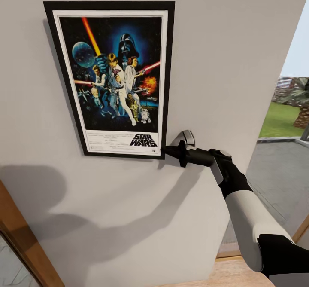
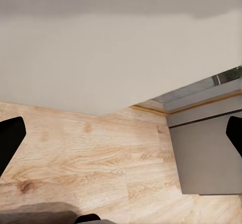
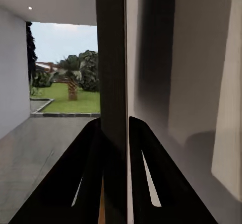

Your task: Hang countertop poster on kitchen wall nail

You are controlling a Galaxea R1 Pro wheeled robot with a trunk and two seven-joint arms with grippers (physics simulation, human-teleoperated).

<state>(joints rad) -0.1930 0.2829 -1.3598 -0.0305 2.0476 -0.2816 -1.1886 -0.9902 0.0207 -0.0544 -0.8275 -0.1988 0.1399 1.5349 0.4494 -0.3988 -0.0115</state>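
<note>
Firmly, right claw [image 1: 168,151] pinching poster [image 1: 112,77] corner

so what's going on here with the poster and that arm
The robot's right gripper is pinching the lower right corner of the framed Star Wars poster, which is held upright just off the wall. In the right wrist view the frame edge runs between its fingers. The left gripper hangs open over the wooden floor.

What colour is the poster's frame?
Black, around a white border; the poster shows best in the head view.
</note>
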